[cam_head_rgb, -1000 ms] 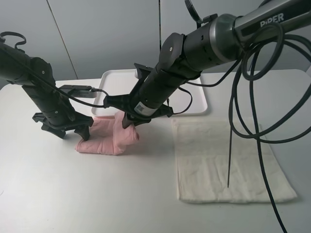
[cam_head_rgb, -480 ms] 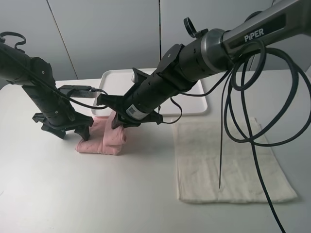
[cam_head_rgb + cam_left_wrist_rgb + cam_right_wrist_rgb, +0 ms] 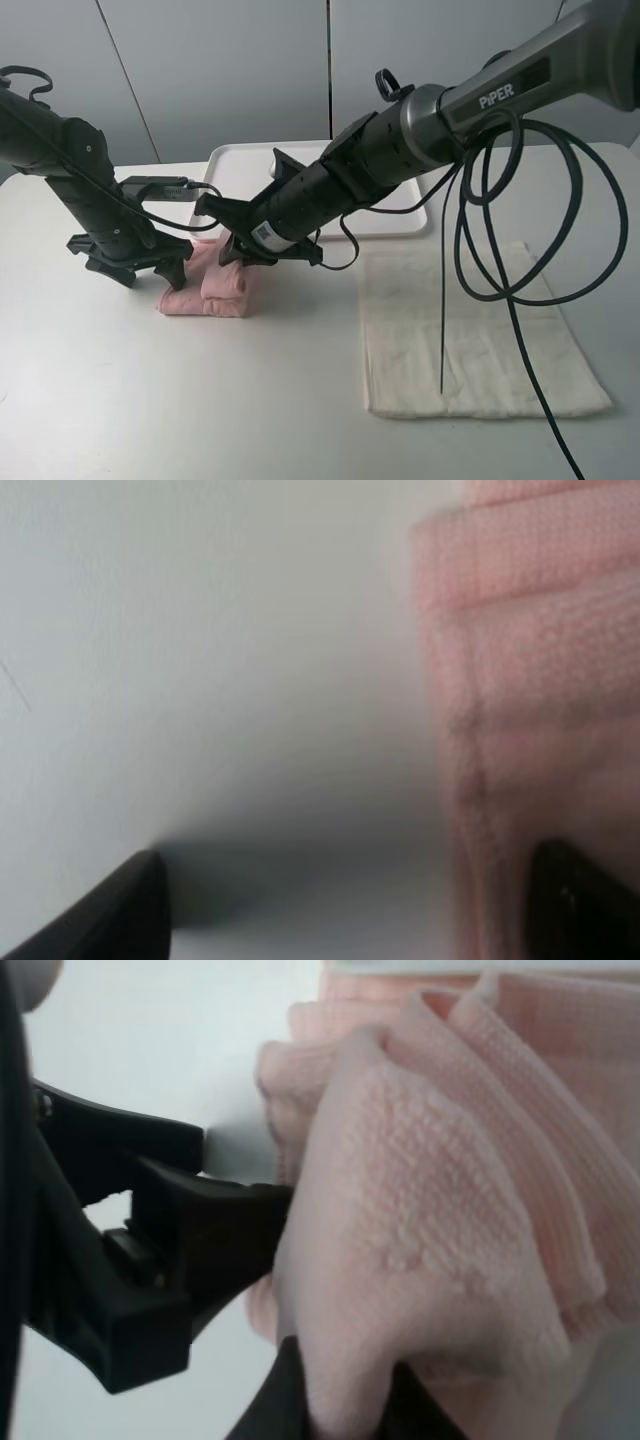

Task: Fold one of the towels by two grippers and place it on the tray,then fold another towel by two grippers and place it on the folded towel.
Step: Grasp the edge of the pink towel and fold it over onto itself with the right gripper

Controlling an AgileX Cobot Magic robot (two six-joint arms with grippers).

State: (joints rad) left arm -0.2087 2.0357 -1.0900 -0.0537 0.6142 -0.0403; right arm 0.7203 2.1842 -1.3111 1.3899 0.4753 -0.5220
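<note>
Pink towel (image 3: 210,298) bundled, long axis left-right, right fingers (image 3: 262,1415) pinching its raised fold, left fingers (image 3: 110,910) spread wide beside it

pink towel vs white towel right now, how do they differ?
The pink towel is bunched into a compact bundle; the white towel lies spread flat. The right hand pinches the pink towel; no hand touches the white towel. Both are terry cloth on the table, neither on the tray.
</note>
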